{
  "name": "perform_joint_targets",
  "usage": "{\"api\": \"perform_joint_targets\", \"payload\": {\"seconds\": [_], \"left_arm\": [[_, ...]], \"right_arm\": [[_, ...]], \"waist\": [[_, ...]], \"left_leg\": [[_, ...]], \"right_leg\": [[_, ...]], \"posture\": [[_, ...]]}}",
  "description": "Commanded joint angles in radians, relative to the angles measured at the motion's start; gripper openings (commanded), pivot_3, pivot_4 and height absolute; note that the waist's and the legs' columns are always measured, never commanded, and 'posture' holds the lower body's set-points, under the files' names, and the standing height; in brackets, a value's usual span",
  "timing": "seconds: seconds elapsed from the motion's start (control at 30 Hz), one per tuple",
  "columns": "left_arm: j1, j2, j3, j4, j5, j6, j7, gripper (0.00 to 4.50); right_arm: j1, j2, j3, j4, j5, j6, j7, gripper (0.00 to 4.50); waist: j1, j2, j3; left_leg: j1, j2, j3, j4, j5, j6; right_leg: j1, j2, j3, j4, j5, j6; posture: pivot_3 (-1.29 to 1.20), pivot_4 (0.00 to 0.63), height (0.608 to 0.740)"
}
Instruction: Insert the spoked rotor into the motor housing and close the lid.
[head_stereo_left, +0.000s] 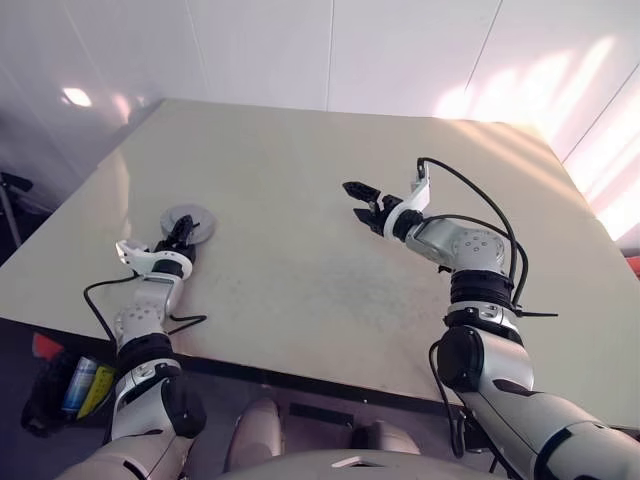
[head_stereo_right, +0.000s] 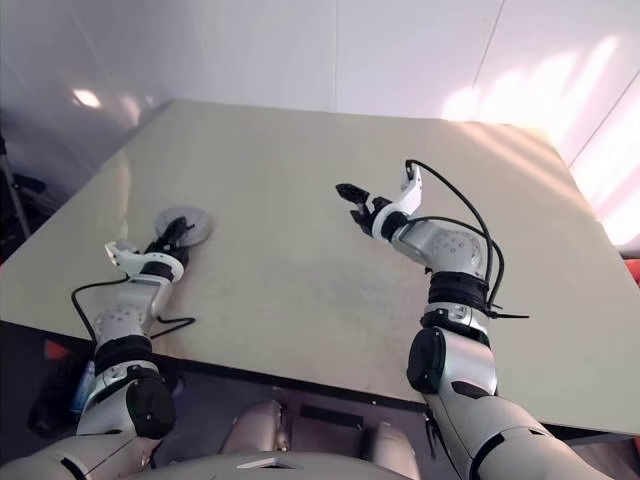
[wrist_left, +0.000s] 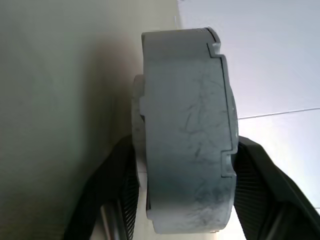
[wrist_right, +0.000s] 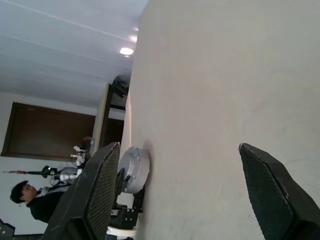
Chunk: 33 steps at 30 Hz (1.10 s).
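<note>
The motor housing (head_stereo_left: 188, 218) is a grey round puck held flat just above the table near its left edge. In the left wrist view it shows edge-on (wrist_left: 185, 130). A notched seam runs round it near its upper face, where the light grey lid (wrist_left: 229, 100) sits on it. My left gripper (head_stereo_left: 180, 236) is shut on the puck, one black finger (wrist_left: 117, 190) on each side. The spoked rotor is hidden. My right gripper (head_stereo_left: 358, 200) hangs open over the middle of the table with nothing between its fingers (wrist_right: 97, 195). It points toward the puck (wrist_right: 134, 169).
The beige table (head_stereo_left: 300, 270) is wide, and its near edge runs just in front of my arms. A dark bag with cans (head_stereo_left: 80, 385) hangs below the table's left corner. A person (wrist_right: 30, 200) sits far off beyond the table's left side.
</note>
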<state>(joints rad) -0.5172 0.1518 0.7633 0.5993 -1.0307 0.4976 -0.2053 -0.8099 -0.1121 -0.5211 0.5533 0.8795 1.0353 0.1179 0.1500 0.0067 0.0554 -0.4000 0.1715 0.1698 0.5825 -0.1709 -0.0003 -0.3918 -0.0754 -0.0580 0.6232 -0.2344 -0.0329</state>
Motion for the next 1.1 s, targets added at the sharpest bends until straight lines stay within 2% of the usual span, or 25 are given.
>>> {"api": "perform_joint_targets", "payload": {"seconds": [0.03, 0.2, 0.27, 0.33, 0.43, 0.67, 0.77, 0.83, 1.1], "left_arm": [[-0.039, 0.021, 0.005, 0.000, -0.010, -0.025, -0.037, 2.15], [-0.044, 0.039, 0.007, 0.033, 0.000, -0.054, -0.070, 2.15], [-0.046, 0.047, 0.005, 0.044, 0.009, -0.068, -0.084, 2.90], [-0.052, 0.055, 0.010, 0.061, 0.022, -0.098, -0.078, 3.43], [-0.072, 0.073, 0.036, 0.130, 0.071, -0.229, -0.019, 4.38], [-0.091, 0.159, 0.071, 0.334, 0.160, -0.481, 0.154, 4.38], [-0.080, 0.205, 0.071, 0.413, 0.201, -0.567, 0.253, 4.38], [-0.070, 0.225, 0.059, 0.448, 0.231, -0.605, 0.311, 4.38], [-0.043, 0.282, 0.029, 0.517, 0.339, -0.715, 0.462, 4.38]], "right_arm": [[-0.029, -0.009, 0.006, -0.003, -0.001, -0.014, 0.023, 4.34], [-0.029, -0.010, 0.006, 0.001, -0.010, -0.014, 0.029, 4.34], [-0.029, -0.010, 0.006, 0.002, -0.013, -0.013, 0.030, 4.38], [-0.029, -0.011, 0.008, 0.003, -0.017, -0.015, 0.031, 4.38], [-0.028, -0.011, 0.017, 0.006, -0.036, -0.028, 0.028, 4.38], [-0.035, -0.014, 0.025, 0.020, -0.054, -0.038, 0.038, 4.38], [-0.039, -0.018, 0.029, 0.028, -0.063, -0.041, 0.044, 4.38], [-0.042, -0.020, 0.030, 0.037, -0.068, -0.043, 0.050, 4.38], [-0.046, -0.024, 0.035, 0.050, -0.078, -0.040, 0.065, 4.38]], "waist": [[-0.001, 0.000, 0.000], [-0.001, 0.000, 0.000], [-0.001, 0.000, 0.000], [-0.001, 0.000, 0.000], [-0.001, 0.000, 0.000], [-0.058, 0.001, 0.000], [-0.081, 0.003, -0.002], [-0.099, 0.004, -0.003], [-0.143, 0.009, -0.006]], "left_leg": [[0.002, 0.000, 0.000, 0.000, 0.000, 0.000], [0.006, 0.000, 0.000, -0.001, 0.000, -0.001], [0.007, 0.000, 0.000, -0.001, 0.000, -0.001], [0.007, 0.001, 0.000, -0.001, 0.001, -0.001], [0.013, 0.001, 0.000, -0.002, 0.001, -0.002], [0.038, 0.001, 0.003, -0.011, 0.004, -0.007], [0.042, 0.001, 0.004, -0.015, 0.005, -0.009], [0.051, 0.002, 0.004, -0.020, 0.005, -0.009], [0.058, 0.010, 0.001, -0.020, -0.006, -0.019]], "right_leg": [[0.001, 0.000, 0.000, 0.000, 0.000, 0.000], [0.004, 0.000, 0.000, 0.000, 0.000, 0.000], [0.005, 0.000, 0.000, 0.000, 0.000, 0.000], [0.005, 0.000, 0.000, 0.000, 0.000, -0.001], [0.009, 0.000, 0.000, 0.000, 0.001, -0.001], [0.026, 0.000, 0.003, -0.001, -0.005, -0.001], [0.026, 0.000, 0.003, -0.001, -0.004, -0.003], [0.026, 0.000, 0.003, -0.001, -0.004, -0.004], [0.016, 0.009, 0.003, 0.000, -0.004, -0.013]], "posture": [[0.00, 0.000, 0.740], [0.00, 0.000, 0.740], [0.00, 0.000, 0.740], [0.00, 0.000, 0.740], [0.00, 0.000, 0.740], [0.00, 0.000, 0.740], [0.00, 0.000, 0.740], [0.00, 0.000, 0.740], [0.00, 0.000, 0.740]]}}
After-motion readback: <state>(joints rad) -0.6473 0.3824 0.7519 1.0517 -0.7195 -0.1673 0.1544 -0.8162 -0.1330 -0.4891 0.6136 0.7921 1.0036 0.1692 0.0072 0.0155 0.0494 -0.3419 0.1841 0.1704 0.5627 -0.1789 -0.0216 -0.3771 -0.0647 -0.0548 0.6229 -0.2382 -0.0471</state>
